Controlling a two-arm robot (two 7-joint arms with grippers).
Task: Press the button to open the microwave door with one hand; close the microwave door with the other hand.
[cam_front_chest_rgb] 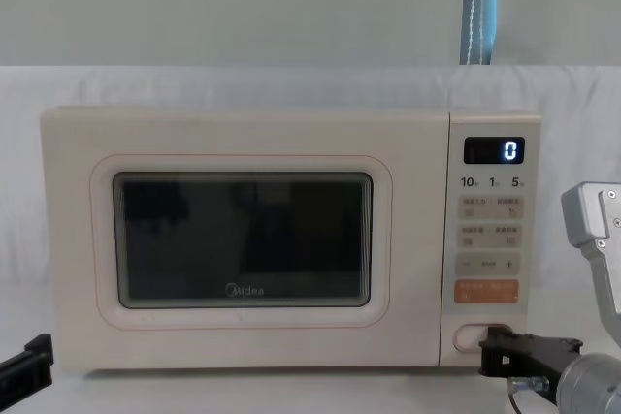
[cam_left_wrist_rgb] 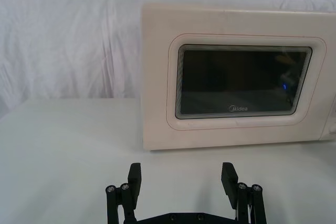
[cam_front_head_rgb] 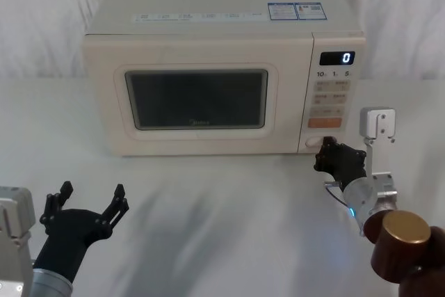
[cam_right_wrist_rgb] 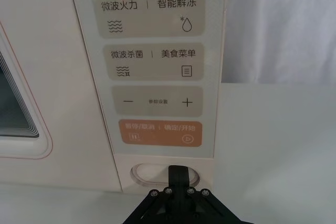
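The cream microwave stands at the middle back of the table, its display showing 0. The microwave door with its dark window lies flush with the front, closed; in the left wrist view the door is straight ahead. My right gripper is shut, its tip right at the pill-shaped button under the orange key and covering the button's right half. In the chest view the right gripper meets the button. My left gripper hangs open near the table's front left, well short of the door, holding nothing.
White cloth covers the table and the wall behind. Small beige keys and an orange key sit above the button. My right arm's brown cuff is at the lower right.
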